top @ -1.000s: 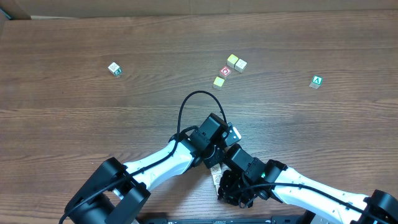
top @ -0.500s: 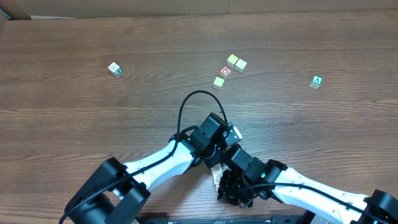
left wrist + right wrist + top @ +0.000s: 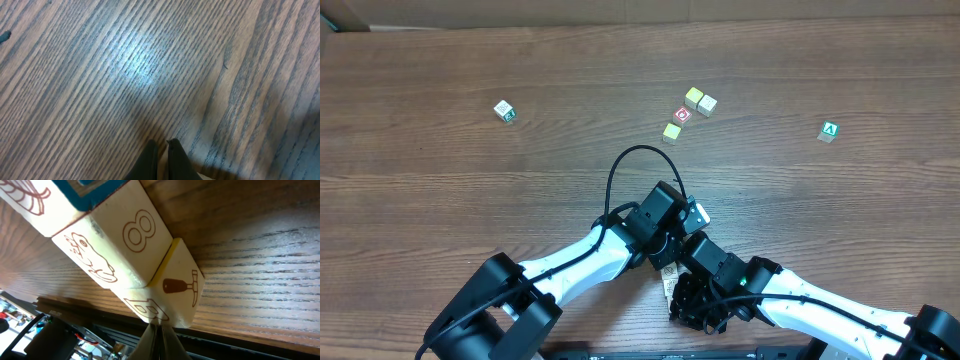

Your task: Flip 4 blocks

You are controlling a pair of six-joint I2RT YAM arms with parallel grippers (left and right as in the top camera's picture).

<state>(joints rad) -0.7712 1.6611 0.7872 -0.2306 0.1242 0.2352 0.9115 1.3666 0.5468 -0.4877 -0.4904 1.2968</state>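
Both sets of jaws are fully closed and empty: my left gripper (image 3: pixel 161 149) hangs over the table (image 3: pixel 150 70), right gripper (image 3: pixel 156 330) sits tip-on at the blocks (image 3: pixel 127 247) rowed by the near edge, probably to tip one.

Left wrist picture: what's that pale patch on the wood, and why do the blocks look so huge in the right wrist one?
Left wrist view: probably lamp glare washing out the grain of the brown wooden table. Right wrist view: the camera sits very close, so the pale wooden cube with a brown 8 looms large; the right hand at the bottom edge looks dark and soft.
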